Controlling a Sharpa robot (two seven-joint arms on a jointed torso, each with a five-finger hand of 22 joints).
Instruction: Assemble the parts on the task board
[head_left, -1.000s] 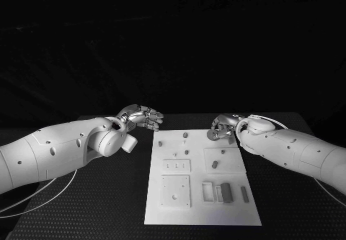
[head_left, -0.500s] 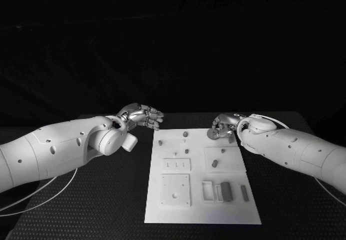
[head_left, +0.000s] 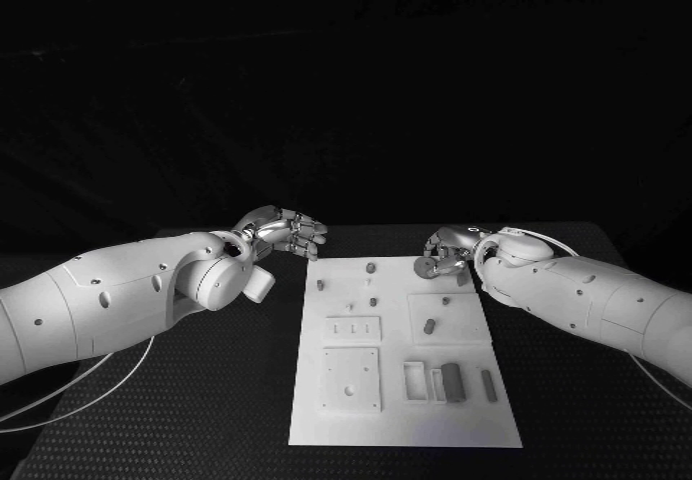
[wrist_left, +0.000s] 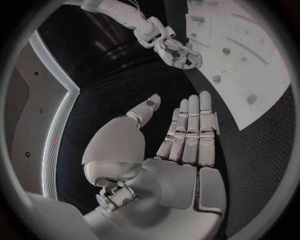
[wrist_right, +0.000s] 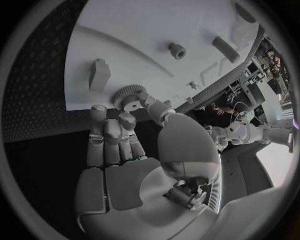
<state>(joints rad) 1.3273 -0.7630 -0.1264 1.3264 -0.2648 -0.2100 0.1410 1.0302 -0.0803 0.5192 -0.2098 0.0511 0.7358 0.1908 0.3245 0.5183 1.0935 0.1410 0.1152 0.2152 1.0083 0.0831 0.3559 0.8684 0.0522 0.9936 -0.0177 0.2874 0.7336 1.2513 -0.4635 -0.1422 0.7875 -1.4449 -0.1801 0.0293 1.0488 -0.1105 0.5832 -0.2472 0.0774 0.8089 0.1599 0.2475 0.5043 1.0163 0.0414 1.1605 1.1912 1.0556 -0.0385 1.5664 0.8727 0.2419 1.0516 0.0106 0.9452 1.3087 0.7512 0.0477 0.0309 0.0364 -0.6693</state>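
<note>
The white task board (head_left: 405, 422) lies in the middle of the table. My right hand (head_left: 450, 248) is down at its far right corner and is closing on a small toothed gear (head_left: 427, 267) between thumb and fingers; the right wrist view shows the gear (wrist_right: 129, 94) at the fingertips, just off the board's edge (wrist_right: 125, 30). My left hand (head_left: 283, 232) hangs above the table beyond the board's far left corner, fingers straight, thumb apart, holding nothing (wrist_left: 182, 135). Small pegs (head_left: 371, 268) stand on the far half of the board. An oblong part (head_left: 430, 325) lies on a square plate.
On the near half of the board there are a flat plate with holes (head_left: 351, 380), a small socket block (head_left: 352, 329) and long dark bars (head_left: 453, 383) beside a white frame. Black table (head_left: 173, 420) surrounds the board. A cable loops at the left.
</note>
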